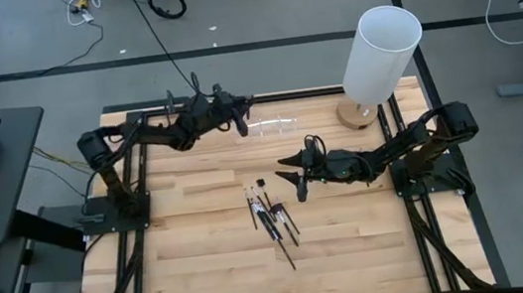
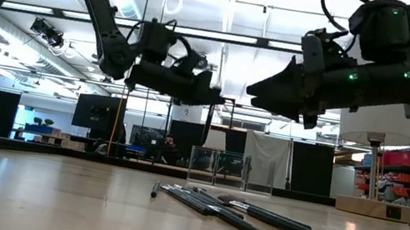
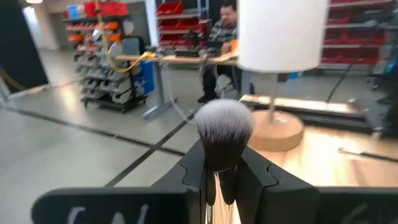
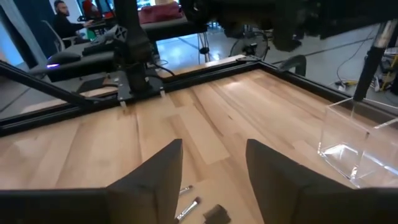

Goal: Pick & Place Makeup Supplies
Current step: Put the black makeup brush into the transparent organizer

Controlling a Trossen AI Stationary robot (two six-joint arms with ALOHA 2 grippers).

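Several thin dark makeup brushes (image 1: 272, 217) lie flat in a loose cluster at mid-table; they also show in the low view (image 2: 255, 217). My right gripper (image 1: 292, 175) hangs open just above and beyond their far ends (image 4: 189, 208), with nothing between its fingers (image 4: 211, 165). My left gripper (image 1: 243, 117) is up at the far side, beside the small clear holder (image 1: 274, 123), and is shut on a brush with a fluffy grey-white head (image 3: 224, 127). My left gripper pinches the brush between its two fingers just behind the bristle head (image 3: 221, 173). The brush stands upright across the fingers, with its head sticking up above them. The fingers are level and come from the table's left. The brush is lifted clear of the table.
The clear holder (image 2: 221, 169) stands on the far half of the table. A tall white cylinder (image 1: 382, 52) on a round wooden base (image 3: 273, 134) stands at the far right corner. Black frame rails run along the table's sides. A seated person (image 3: 227, 25) is in the room beyond.
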